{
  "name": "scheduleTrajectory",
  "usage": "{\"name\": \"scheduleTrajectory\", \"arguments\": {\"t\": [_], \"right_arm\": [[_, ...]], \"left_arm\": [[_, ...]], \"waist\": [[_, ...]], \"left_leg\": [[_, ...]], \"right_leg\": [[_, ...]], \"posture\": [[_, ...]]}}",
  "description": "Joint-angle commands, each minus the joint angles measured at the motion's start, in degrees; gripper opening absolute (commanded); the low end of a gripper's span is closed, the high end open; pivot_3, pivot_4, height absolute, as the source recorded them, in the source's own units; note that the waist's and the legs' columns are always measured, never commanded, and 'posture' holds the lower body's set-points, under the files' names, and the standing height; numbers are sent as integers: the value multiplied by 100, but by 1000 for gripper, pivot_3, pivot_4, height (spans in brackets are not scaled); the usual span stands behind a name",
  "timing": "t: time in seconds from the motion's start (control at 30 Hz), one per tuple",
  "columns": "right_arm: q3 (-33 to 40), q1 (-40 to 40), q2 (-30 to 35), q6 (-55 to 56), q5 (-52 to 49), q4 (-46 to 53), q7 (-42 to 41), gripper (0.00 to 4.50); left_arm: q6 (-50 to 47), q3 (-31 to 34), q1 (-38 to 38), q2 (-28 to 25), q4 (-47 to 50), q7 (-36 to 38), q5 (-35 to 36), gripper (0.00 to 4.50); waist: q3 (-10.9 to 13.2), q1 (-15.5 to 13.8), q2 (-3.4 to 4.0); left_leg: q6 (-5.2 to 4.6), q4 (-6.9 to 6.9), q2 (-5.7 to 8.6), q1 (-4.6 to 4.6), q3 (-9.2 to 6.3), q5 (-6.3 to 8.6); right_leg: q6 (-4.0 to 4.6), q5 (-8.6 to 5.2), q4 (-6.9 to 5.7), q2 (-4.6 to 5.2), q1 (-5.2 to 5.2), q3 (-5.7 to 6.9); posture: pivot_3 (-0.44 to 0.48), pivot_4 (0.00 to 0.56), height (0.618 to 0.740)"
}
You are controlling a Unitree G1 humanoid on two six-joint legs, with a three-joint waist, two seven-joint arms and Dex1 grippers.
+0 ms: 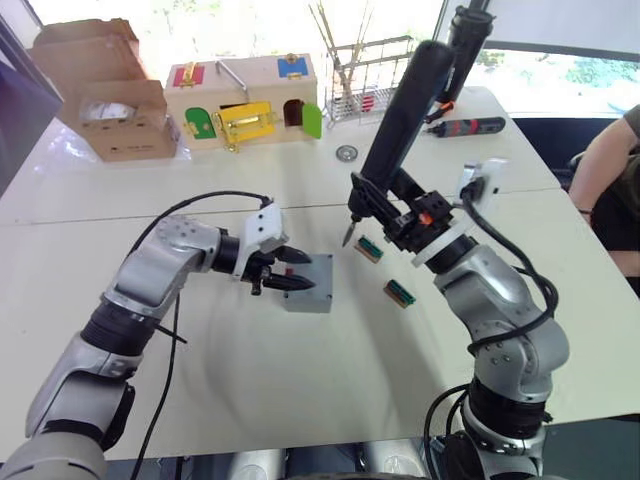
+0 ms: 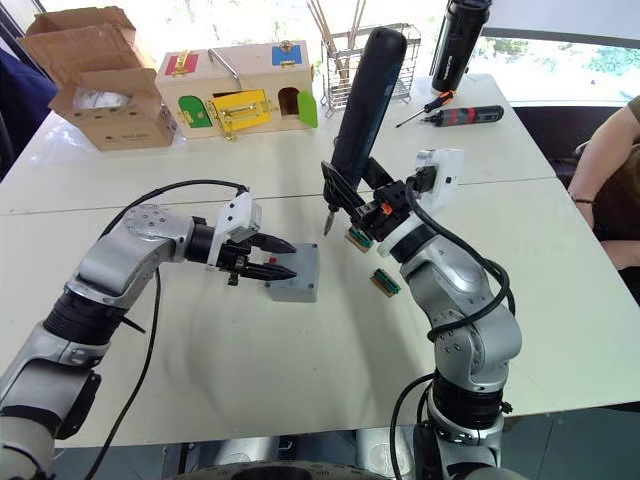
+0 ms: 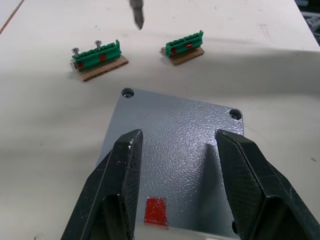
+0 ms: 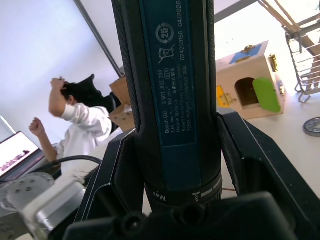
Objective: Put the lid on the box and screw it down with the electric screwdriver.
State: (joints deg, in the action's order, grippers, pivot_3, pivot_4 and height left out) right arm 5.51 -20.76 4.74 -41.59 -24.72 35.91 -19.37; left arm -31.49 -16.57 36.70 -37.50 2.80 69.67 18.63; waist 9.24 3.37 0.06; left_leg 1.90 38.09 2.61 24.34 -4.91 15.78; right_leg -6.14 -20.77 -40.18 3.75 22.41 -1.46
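Note:
The grey lid (image 3: 175,135) lies flat on top of the box (image 2: 288,293), with a red mark near one edge and screw holes at its corners. Just above the lid my left gripper (image 1: 311,272) hovers open, one finger over each side of it, holding nothing. My right gripper (image 1: 385,205) is shut on the electric screwdriver (image 1: 405,110). The screwdriver is a thick dark cylinder leaning up and back. Its metal bit (image 1: 348,236) points down, above the table just beyond the box's far corner.
Two green terminal blocks (image 1: 368,248) (image 1: 400,293) lie right of the box. At the back stand a cardboard carton (image 1: 105,95), a wooden latch box (image 1: 245,100), a wire rack (image 1: 365,75), a black bottle (image 1: 468,40) and a black-and-red tool (image 1: 465,127). A person's arm (image 1: 610,170) is at the right edge.

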Motion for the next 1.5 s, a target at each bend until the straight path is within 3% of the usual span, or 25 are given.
{"name": "scheduleTrajectory", "arguments": {"t": [0.03,0.4,1.5], "right_arm": [[-286,46,9,632,147,-5,-4,1849],[-721,163,-24,1328,387,-481,87,1849],[-1015,388,26,1664,353,-886,148,1849]], "left_arm": [[203,-102,-78,-51,35,-34,-256,2341],[471,-154,-225,-144,-93,26,-552,2341],[346,-158,-221,-114,1,9,-540,2341]], "waist": [[0,7,0],[-1,25,0],[-6,51,0]], "left_leg": [[0,0,0,0,0,0],[0,0,0,-12,0,0],[0,1,0,-30,0,0]], "right_leg": [[0,0,0,0,0,0],[0,0,0,0,-11,0],[0,0,-3,-1,-26,-1]], "posture": [[0,150,740],[0,150,740],[0,150,740]]}}
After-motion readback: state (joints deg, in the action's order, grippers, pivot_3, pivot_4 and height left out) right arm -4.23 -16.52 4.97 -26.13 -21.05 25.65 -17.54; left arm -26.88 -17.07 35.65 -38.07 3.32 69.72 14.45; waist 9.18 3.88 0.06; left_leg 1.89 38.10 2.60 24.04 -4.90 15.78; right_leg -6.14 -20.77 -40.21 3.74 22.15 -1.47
